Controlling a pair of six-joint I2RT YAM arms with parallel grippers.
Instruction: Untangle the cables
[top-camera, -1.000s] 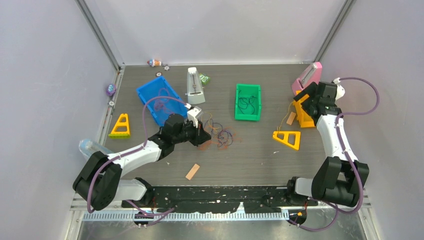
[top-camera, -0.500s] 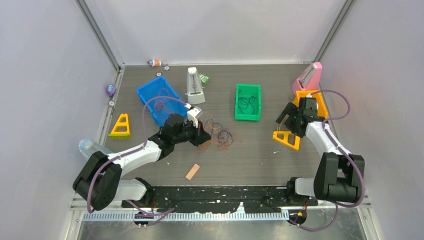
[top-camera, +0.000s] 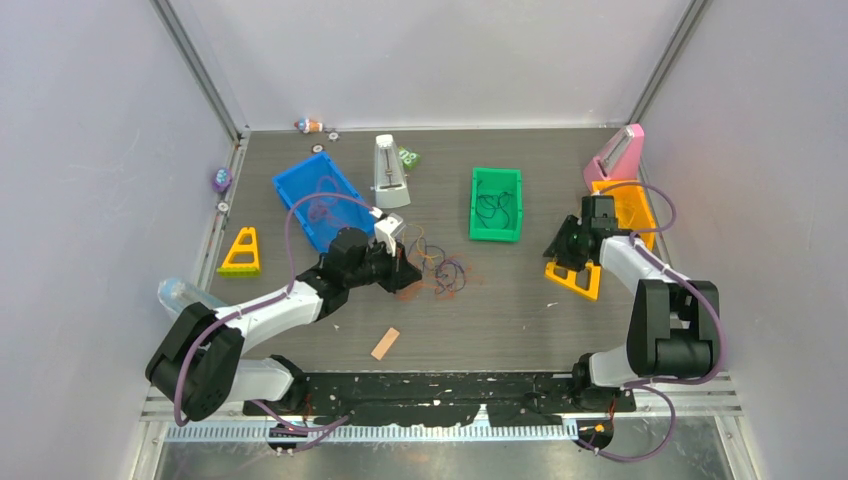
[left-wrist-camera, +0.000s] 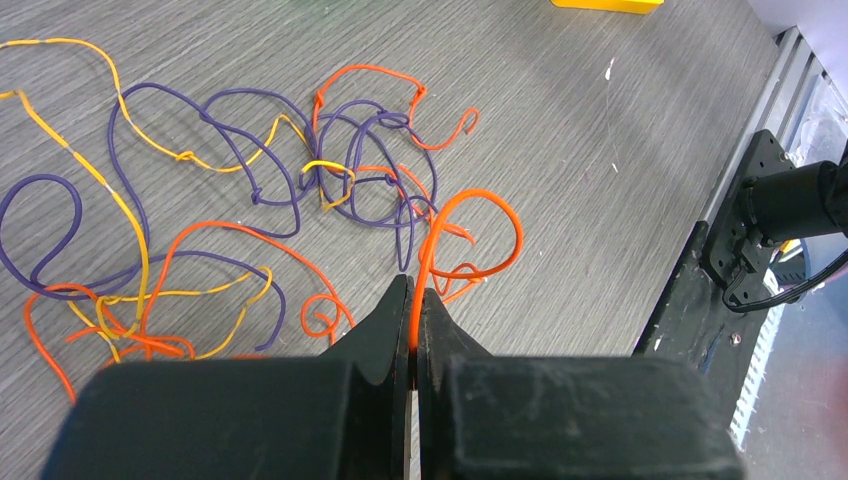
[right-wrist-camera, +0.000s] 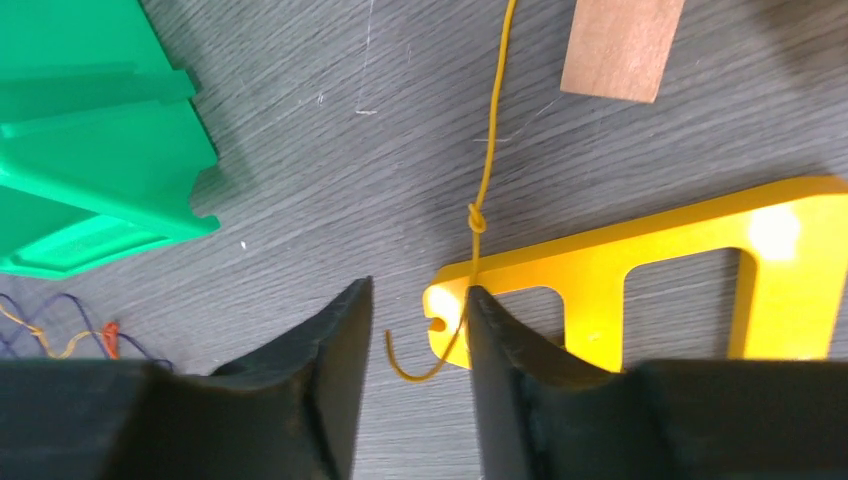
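Robotics lab cell, white walls (top-camera: 440, 60), aluminium frame posts (top-camera: 199, 70)

Matt wood-grain table (right-wrist-camera: 300, 170), glossy green plastic bin (right-wrist-camera: 90, 150), smooth cables (left-wrist-camera: 330, 166)

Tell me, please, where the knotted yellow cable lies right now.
In the right wrist view, the knotted yellow cable crosses the yellow triangle's corner, its hooked end between the right pincer's fingers.

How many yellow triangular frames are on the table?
2. One yellow triangular frame lies far left; the other lies at the right tool. No more show.
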